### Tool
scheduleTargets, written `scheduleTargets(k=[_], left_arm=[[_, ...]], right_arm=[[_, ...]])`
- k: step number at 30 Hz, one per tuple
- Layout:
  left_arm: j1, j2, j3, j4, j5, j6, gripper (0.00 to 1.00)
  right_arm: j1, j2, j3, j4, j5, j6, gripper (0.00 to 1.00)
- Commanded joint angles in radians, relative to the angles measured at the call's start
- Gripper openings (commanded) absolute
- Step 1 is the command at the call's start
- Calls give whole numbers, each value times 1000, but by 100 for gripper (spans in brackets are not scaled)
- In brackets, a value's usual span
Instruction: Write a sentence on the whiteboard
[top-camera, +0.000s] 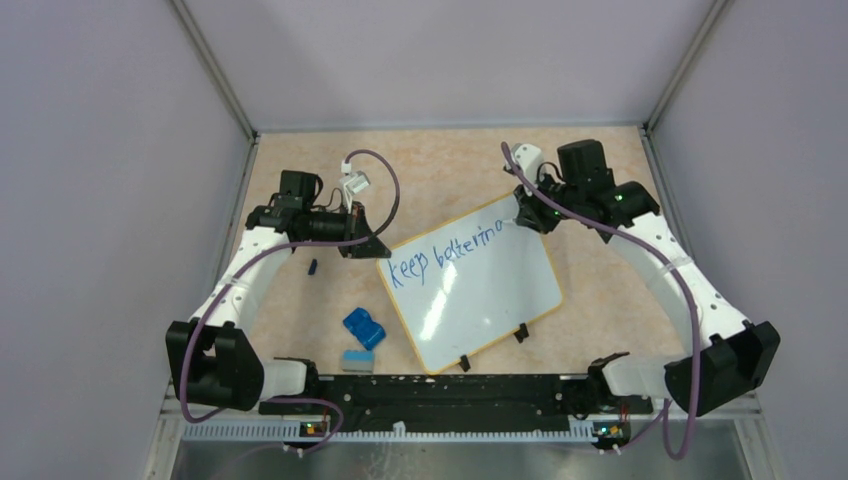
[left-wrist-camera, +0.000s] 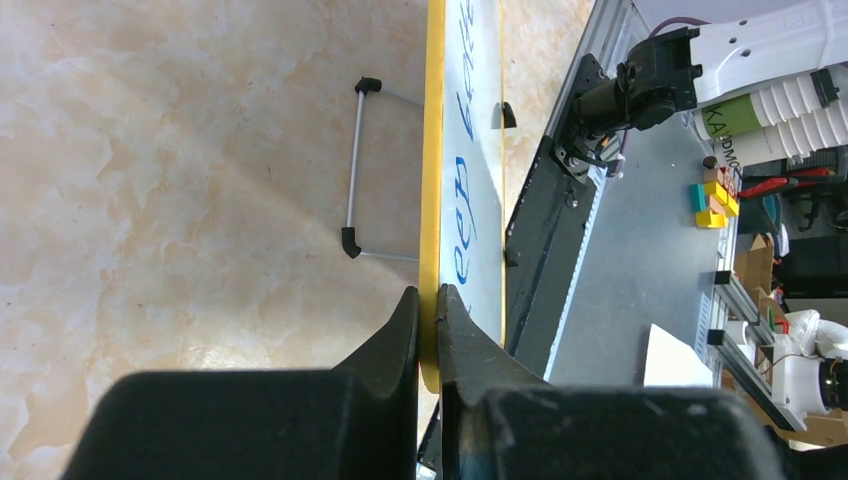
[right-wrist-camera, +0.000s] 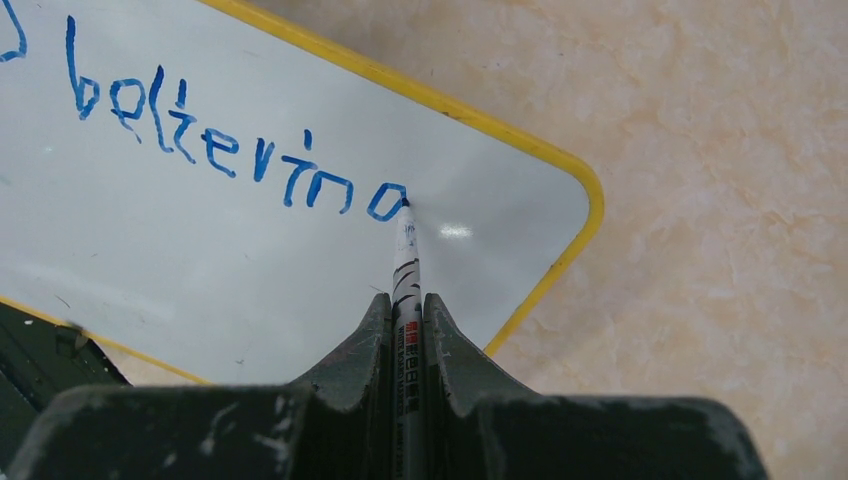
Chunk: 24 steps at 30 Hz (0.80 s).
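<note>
The whiteboard (top-camera: 480, 300) with a yellow rim lies tilted in the middle of the table. Blue writing (top-camera: 445, 255) along its upper edge reads "keep betterin" plus a round stroke. My left gripper (top-camera: 372, 245) is shut on the board's left corner; in the left wrist view the jaws pinch the yellow rim (left-wrist-camera: 431, 200). My right gripper (top-camera: 528, 212) is shut on a white marker (right-wrist-camera: 407, 270) whose tip touches the board at the last blue letter (right-wrist-camera: 385, 200) near the board's right corner.
A blue eraser (top-camera: 364, 327) and a small grey-blue block (top-camera: 356, 361) lie on the table left of the board. A small dark cap (top-camera: 313, 266) lies near the left arm. Two black clips (top-camera: 492, 348) sit on the board's near edge. A wire stand (left-wrist-camera: 353, 170) shows behind the board.
</note>
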Motion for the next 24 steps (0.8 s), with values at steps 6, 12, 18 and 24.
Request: scheduleTargets(k=[6, 12, 18, 24], left_arm=[[-43, 20, -26, -59, -36, 43, 0], [-45, 15, -34, -52, -38, 41, 0], [-46, 16, -33, -51, -37, 41, 0], [-48, 14, -33, -52, -43, 44, 0]], right_arm=[[-8, -56, -45, -39, -9, -18, 0], [8, -83, -90, -58, -19, -17, 0], [56, -90, -113, -47, -19, 5, 0], [103, -58, -65, -20, -40, 31, 0]])
